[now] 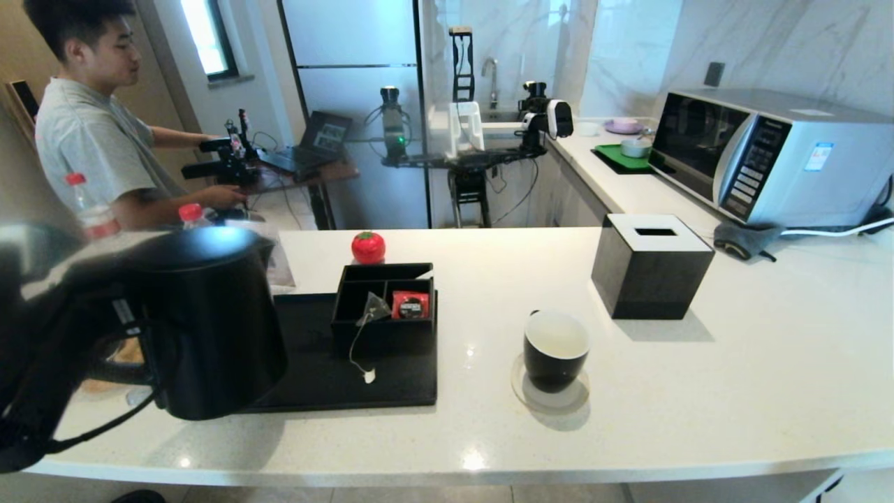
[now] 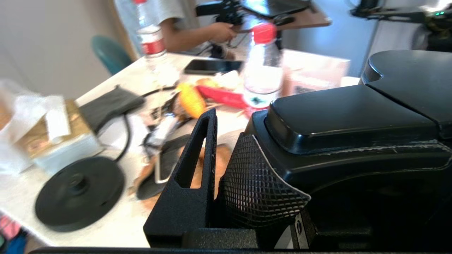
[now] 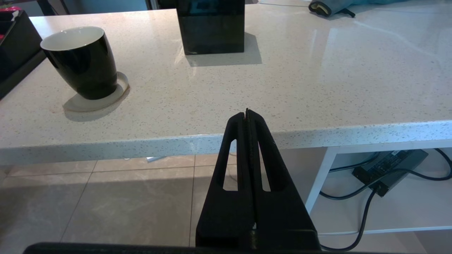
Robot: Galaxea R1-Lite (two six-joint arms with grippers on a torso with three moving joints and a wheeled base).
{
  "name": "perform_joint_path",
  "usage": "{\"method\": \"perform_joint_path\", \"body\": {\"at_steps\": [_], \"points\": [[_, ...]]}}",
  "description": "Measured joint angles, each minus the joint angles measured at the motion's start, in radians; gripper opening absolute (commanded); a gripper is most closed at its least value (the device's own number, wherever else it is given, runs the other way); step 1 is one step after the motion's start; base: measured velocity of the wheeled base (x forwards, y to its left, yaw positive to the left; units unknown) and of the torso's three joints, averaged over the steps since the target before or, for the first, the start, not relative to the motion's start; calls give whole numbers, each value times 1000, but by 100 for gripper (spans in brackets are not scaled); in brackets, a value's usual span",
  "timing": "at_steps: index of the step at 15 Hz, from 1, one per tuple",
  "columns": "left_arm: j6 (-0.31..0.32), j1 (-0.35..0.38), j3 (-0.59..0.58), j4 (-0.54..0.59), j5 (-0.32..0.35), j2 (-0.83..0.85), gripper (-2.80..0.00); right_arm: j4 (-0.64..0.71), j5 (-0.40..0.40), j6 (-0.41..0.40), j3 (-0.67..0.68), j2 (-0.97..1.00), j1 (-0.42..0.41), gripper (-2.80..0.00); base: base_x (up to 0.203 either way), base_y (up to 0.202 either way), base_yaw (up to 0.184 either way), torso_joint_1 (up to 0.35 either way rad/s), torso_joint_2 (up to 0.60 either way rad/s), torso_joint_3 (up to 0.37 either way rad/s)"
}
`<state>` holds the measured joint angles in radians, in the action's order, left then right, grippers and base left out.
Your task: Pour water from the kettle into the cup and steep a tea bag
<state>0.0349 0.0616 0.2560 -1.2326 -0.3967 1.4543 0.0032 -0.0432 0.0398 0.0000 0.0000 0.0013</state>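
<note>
The matte black kettle (image 1: 202, 321) hangs at the counter's left, over the left edge of the black tray (image 1: 391, 384). My left gripper (image 1: 129, 332) is shut on its handle (image 2: 353, 116), with one slotted finger (image 2: 197, 158) showing beside it. The black cup (image 1: 556, 349), white inside, stands on a pale coaster at mid-counter and shows again (image 3: 79, 61) in the right wrist view. The tea bag (image 1: 375, 307) leans in a black organiser box, its string trailing to a white tag (image 1: 368, 376) on the tray. My right gripper (image 3: 247, 113) is shut and empty, in front of the counter's near edge.
The kettle's round base (image 2: 79, 194) lies on the counter's cluttered left end with red-capped bottles (image 2: 263, 63). A red sachet (image 1: 410, 305) sits beside the tea bag. A black tissue box (image 1: 649, 265) stands behind the cup, a microwave (image 1: 768, 154) at the far right.
</note>
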Motion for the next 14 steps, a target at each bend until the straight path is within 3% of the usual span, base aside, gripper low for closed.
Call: {"method": "perform_joint_path", "body": {"at_steps": [4,10,14], "points": [[-20,32,3,-16,30,39,-280,0,0,0,0,0,0,-280,0,0,0,0,0,0],[-11,30,8,-286,72,239,-280,0,0,0,0,0,0,-280,0,0,0,0,0,0],[-17,26,60,-292,81,363,-280,0,0,0,0,0,0,-280,0,0,0,0,0,0]]}}
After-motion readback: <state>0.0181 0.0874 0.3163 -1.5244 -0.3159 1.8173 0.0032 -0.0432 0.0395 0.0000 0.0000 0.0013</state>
